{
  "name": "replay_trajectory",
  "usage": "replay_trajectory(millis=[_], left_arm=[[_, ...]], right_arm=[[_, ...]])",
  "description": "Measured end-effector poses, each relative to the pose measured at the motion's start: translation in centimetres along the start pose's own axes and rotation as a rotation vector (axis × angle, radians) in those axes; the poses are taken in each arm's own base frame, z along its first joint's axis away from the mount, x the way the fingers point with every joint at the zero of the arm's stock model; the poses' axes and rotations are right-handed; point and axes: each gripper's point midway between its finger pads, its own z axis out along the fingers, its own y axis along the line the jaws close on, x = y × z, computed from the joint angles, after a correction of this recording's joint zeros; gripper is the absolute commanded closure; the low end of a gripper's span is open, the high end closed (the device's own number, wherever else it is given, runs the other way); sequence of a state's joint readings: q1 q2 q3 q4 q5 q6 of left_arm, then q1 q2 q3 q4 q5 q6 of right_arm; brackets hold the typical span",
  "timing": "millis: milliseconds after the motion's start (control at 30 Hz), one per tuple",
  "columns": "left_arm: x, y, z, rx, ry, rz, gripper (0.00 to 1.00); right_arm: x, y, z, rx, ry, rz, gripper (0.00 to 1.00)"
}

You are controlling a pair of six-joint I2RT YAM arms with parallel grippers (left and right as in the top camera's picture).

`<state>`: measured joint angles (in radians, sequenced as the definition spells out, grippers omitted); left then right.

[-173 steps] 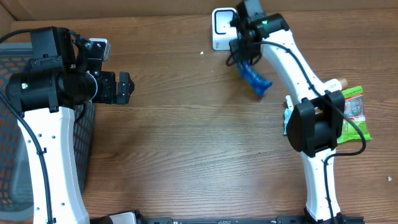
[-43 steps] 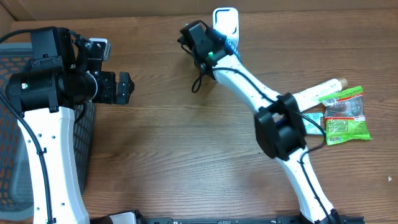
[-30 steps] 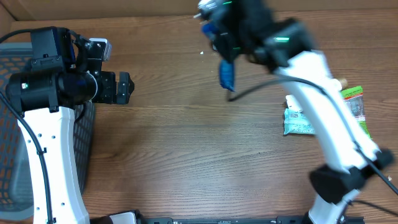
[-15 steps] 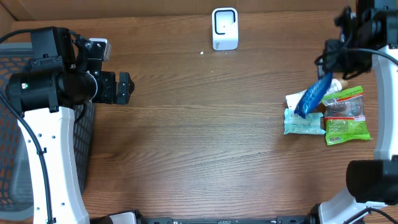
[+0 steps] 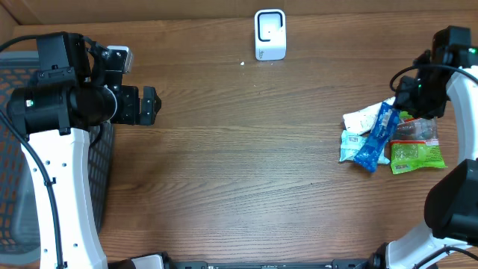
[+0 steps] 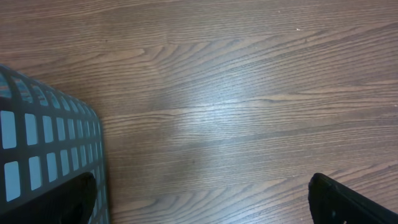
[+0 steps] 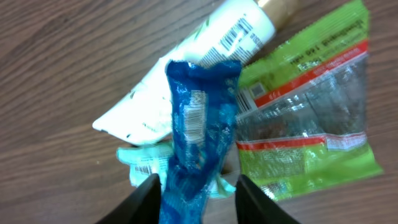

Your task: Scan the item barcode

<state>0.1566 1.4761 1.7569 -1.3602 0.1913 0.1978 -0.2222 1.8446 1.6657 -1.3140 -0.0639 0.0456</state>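
Note:
The blue packet [image 5: 376, 138] lies slanted on top of the pile of items at the right of the table. In the right wrist view the blue packet [image 7: 198, 124] shows a small barcode label and lies on the pile, seen between my right gripper's [image 7: 198, 190] fingers, which stand apart and wider than it. In the overhead view my right gripper [image 5: 407, 96] is just above and right of the packet's upper end. The white scanner [image 5: 269, 34] stands at the far middle edge. My left gripper [image 5: 149, 104] is open over bare wood at the left, with nothing between its fingertips [image 6: 336, 202].
Under the blue packet lie a white tube [image 5: 362, 118], a pale teal packet [image 5: 349, 149] and a green packet [image 5: 417, 148]. A dark mesh basket [image 5: 15, 149] stands at the left edge, its corner [image 6: 43, 155] beside my left gripper.
My right arm swung from the scanner to the right side and brought the blue packet down onto the pile. Its jaws have parted. The left arm has not moved.

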Motion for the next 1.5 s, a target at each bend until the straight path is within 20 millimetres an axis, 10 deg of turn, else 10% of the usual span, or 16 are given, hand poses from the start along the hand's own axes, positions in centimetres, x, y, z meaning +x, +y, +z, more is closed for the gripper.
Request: replay_trajectory(millis=[200,400,600,767,867,1500], left_arm=[[0.0,0.0,0.0,0.0,0.0,0.0,0.0],[0.0,0.0,0.0,0.0,0.0,0.0,0.0],[0.0,0.0,0.0,0.0,0.0,0.0,0.0],[0.0,0.0,0.0,0.0,0.0,0.0,0.0],[0.0,0.0,0.0,0.0,0.0,0.0,0.0],[0.0,0.0,0.0,0.0,0.0,0.0,0.0]], right_arm=[[-0.8,0.7,-5.7,-0.009,-0.045,-0.003,0.57],[-0.6,2.8,-15.8,-0.081,-0.254,-0.051,0.56],[4.8,3.6,-26.9,-0.14,-0.562,-0.117,0.53],[10.7,3.4,-32.1,-0.158,-0.729,-0.163,0.43],[12.5,3.2,-33.2,-0.159,-0.776,-0.173,0.0],[12.5,3.2,-32.4,-0.154,-0.748,-0.18,0.0]])
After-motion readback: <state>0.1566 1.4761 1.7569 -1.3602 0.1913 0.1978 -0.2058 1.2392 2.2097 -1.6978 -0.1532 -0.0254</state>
